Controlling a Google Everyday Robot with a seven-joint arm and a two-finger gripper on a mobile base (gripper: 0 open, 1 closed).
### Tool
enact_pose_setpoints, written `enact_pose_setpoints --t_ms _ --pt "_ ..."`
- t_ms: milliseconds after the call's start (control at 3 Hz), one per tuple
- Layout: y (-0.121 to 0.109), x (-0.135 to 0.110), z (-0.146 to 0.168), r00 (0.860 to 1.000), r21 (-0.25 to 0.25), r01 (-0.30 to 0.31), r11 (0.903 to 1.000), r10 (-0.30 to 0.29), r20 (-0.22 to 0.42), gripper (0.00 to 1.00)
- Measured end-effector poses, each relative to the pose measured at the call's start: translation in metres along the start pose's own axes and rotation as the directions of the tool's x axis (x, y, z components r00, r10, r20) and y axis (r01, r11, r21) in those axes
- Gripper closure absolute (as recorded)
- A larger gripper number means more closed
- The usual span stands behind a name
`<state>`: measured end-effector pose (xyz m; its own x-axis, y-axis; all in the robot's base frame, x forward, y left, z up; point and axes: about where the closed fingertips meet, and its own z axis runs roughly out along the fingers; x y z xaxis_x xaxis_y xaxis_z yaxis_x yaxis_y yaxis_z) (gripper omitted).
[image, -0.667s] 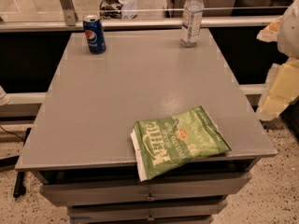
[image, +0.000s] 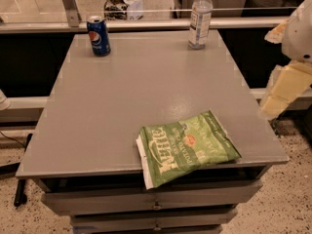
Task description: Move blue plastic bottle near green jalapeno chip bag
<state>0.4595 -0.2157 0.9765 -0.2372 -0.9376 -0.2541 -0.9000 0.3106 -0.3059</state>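
The blue plastic bottle (image: pixel 200 18) stands upright at the far right of the grey table (image: pixel 146 91); it is clear with a white cap and a white label. The green jalapeno chip bag (image: pixel 187 147) lies flat at the table's front right edge, with white "Kettle" lettering, and slightly overhangs the edge. The two are far apart. My gripper, white and cream, shows at the right edge, beside the table and above the floor.
A dark-blue Pepsi can (image: pixel 98 35) stands at the far left of the table. A rail with glass panels (image: pixel 146 24) runs behind the table. Drawers (image: pixel 156 199) sit under the front edge. The floor is speckled.
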Motion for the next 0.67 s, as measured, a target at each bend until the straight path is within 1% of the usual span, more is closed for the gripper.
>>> enact_pose_setpoints --t_ms 333,667 --pt "-0.045 -0.001 0.04 0.993 0.068 -0.103 0.9923 0.098 0.073 0.0" --pt "-0.092 -0.002 0.075 0.965 0.125 -0.211 0.9695 0.186 0.185 0.0"
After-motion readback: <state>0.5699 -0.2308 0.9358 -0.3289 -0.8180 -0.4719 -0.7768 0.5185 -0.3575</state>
